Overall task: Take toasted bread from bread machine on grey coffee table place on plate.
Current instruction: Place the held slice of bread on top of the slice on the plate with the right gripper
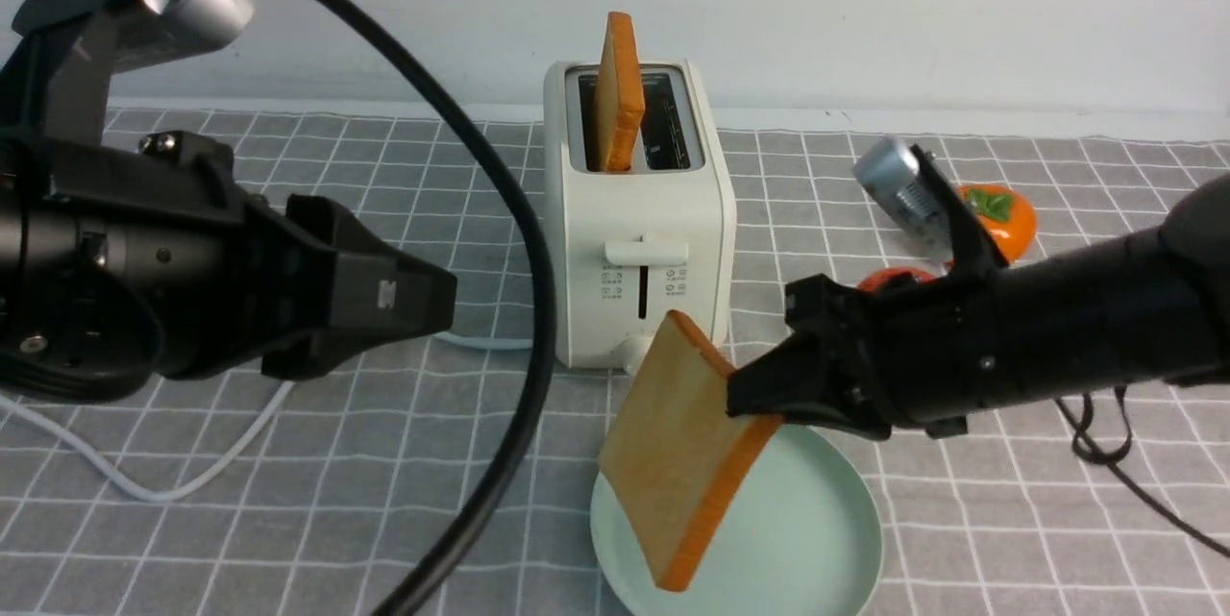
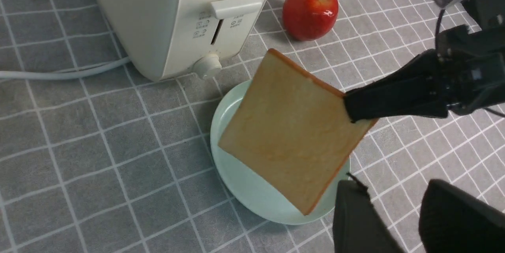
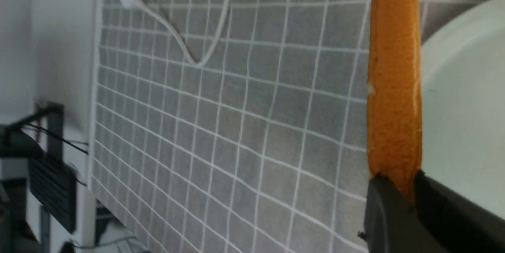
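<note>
My right gripper (image 1: 759, 397) has its jaws clamped on the crust edge of a square golden toast slice (image 1: 673, 448), tilted over the round mint-green plate (image 1: 817, 539) — just near-side of the white two-slot toaster (image 1: 634, 232) on the grey grid-cloth table (image 1: 288, 520). Second slice (image 1: 618, 92) stands in the toaster's left slot; my left gripper (image 1: 437, 299) sits left, jaws parted, empty.

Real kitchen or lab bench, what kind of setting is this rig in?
Probably a staged lab tabletop, not a kitchen: grey grid cloth, bare white wall, and a toaster, plate, toast and apple as props.
</note>
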Robot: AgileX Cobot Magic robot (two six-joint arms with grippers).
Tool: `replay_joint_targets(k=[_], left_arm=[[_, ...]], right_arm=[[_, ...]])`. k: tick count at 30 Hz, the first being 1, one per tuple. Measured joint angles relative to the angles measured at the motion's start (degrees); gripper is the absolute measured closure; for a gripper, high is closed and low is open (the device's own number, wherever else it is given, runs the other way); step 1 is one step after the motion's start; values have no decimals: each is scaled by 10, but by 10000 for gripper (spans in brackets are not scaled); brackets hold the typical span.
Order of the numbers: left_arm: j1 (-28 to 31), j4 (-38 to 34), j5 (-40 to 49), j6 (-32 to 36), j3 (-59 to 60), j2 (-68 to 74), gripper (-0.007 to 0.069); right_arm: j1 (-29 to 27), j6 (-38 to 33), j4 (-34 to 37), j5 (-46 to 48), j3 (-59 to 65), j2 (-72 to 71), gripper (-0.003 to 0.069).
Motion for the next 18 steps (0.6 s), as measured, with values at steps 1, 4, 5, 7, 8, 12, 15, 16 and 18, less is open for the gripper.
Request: replay_joint_targets(k=[1,4,5,7,8,12,15,16,18], left_arm=[[0,-1,1,0,0,0,386],[0,-1,4,0,0,0,386],[0,-2,5,0,0,0,386],[0,-2,5,0,0,0,386],[0,-2,5,0,0,0,386],[0,-2,-3,6,0,0,386],[0,-3,-28,9,0,0,386],[0,-2,-34,10,0,0,386],[0,2,-49,11,0,0,386]], right_arm=[[-1,-24,36,-9,12,9,573],[-1,-49,71,-13,20,21,527],[-1,-52,75,-13,21,25,510],[-1,-59,75,-13,21,28,440],[-1,-60,68,-14,21,28,379],[-7,-61,20,-34,21,28,230],[-46,-62,-24,-33,21,25,115],[-61,-62,-35,-29,21,20,95],[-91,-63,-58,-22,18,2,74]])
